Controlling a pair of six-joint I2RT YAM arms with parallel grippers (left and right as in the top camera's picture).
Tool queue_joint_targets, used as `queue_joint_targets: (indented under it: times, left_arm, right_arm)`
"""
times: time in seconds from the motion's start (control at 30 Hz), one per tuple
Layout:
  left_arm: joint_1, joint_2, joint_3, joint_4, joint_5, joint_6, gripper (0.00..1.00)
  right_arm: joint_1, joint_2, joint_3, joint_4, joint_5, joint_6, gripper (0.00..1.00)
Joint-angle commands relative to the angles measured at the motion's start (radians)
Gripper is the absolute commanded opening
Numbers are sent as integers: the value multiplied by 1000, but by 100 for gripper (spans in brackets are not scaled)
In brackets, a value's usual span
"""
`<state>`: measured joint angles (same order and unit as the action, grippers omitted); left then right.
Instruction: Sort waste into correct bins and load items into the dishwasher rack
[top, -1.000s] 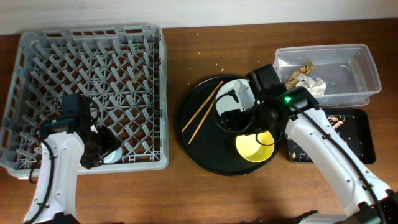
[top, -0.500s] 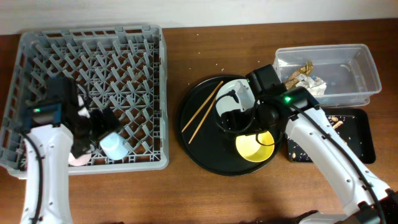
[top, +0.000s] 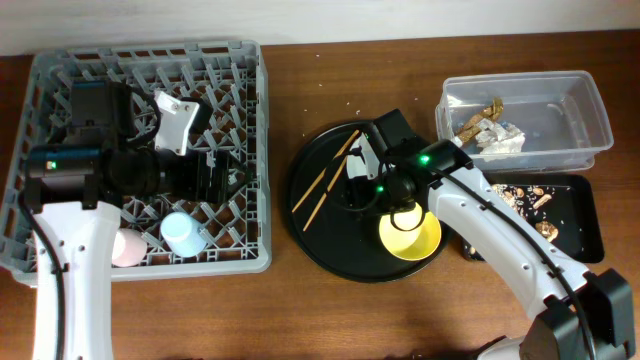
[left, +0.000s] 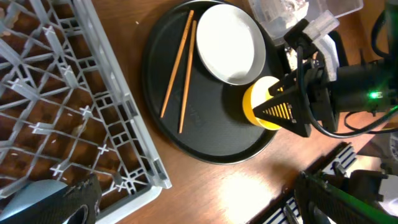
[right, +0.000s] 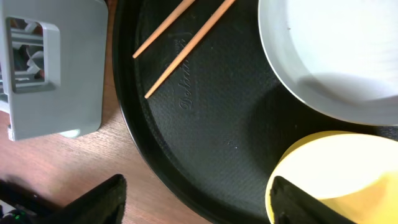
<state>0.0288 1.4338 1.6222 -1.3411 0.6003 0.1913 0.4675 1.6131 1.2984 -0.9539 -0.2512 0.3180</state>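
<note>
The grey dishwasher rack (top: 250, 110) fills the left. A small blue cup (top: 185, 235) and a small pink cup (top: 125, 247) stand in its front row. My left gripper (top: 215, 180) hangs open and empty above the rack. My right gripper (top: 362, 190) is open and empty above the round black tray (top: 320, 235), over the pale grey plate (right: 336, 50). The plate is mostly hidden overhead. The yellow bowl (top: 410, 235) and the wooden chopsticks (top: 325, 180) lie on that tray. The left wrist view shows the plate (left: 230, 43), bowl (left: 258, 102) and chopsticks (left: 180, 68).
The clear tub (top: 560, 105) at the back right holds the crumpled white napkin (top: 495, 135) and a brown wrapper piece (top: 490, 108). The shallow black tray (top: 585, 235) in front of it holds tan food scraps (top: 530, 195). The rack's corner (right: 56, 74) lies left of the round tray (right: 217, 124).
My left gripper let go of the blue cup in the rack, then rose and moved back and right. My right arm lowered slightly over the round tray.
</note>
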Motion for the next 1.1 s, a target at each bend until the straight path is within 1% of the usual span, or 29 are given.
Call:
queue_joint_targets:
  times: [0.0,0.03,0.13,0.33,0.43,0.5,0.57,0.6,0.67,0.73,0.77,0.83,0.93,1.0,1.07]
  left_arm:
    - [-3,-45,15,12,-148,-3,99]
    - [-3,-46,15,12,-166,-3,99]
    - [-3,-46,15,12,-205,-3,99]
    - [-3,-46,15,12,-205,-3,99]
    - [-3,-46,15,12,-205,-3,99]
    - [-3,-46,15,12,-205,-3,99]
    - [-3,-46,15,12,-205,-3,99]
    - [-3,-46,15,12,-205,-3,99]
    - [-3,-46,15,12,-205,-3,99]
    - [-3,-46,15,12,-205,-3,99]
    - [-3,-46,15,12,-205,-3,99]
    - [-3,-46,15,12,-205,-3,99]
    - [-3,-46,15,12,-205,-3,99]
    - [-3,-46,15,12,-205,-3,99]
    - [-3,-46,15,12,-205,-3,99]
  right_arm:
    - [4,-3,0,2,16,2,93]
    - [4,-3,0,2,16,2,99]
    - [4,-3,0,1,17,2,98]
    - [4,-3,0,1,18,2,98]
    - [0,-4,0,-56,118,-29,99]
    - [-26,-40,2,-71,117,-47,99]
    - [-39,-127,2,-44,122,-154,99]
    - [-39,-211,2,-5,157,-240,99]
    - [-39,-349,2,59,262,-329,98]
    - [-49,-530,1,79,359,-457,99]
    - [-71,-593,-5,80,361,-499,98]
    - [-139,-695,-42,80,360,-513,98]
    - [-283,-855,-176,92,321,-512,98]
    - [-351,-1007,-367,198,307,-512,98]
    - [-365,-1146,-556,313,304,-512,98]
